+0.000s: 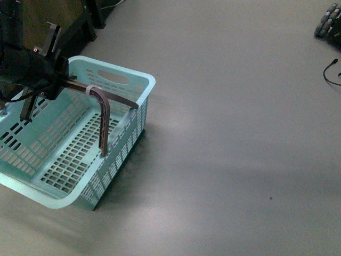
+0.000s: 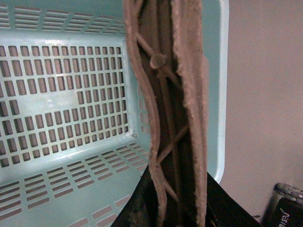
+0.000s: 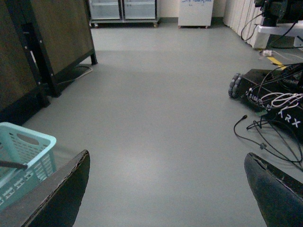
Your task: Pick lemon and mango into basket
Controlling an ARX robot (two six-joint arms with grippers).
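The light teal basket (image 1: pixel 139 109) stands on the floor at the left of the front view, its slotted floor bare. My left gripper (image 1: pixel 63 81) is shut on its brown-grey handles (image 1: pixel 104 114). In the left wrist view the handles (image 2: pixel 177 94) run up between the dark jaws, over the basket's floor (image 2: pixel 61 109). My right gripper (image 3: pixel 165 189) is open above bare floor, and the basket's corner (image 3: pixel 28 156) shows beside its left finger. No lemon or mango is in view.
Grey floor fills the scene. Dark wooden furniture (image 3: pixel 47 42) stands at the back left. Another wheeled robot base (image 3: pixel 265 94) with loose black cables (image 3: pixel 265 137) sits at the right; its wheel (image 1: pixel 326 21) and a cable (image 1: pixel 330 72) show in the front view.
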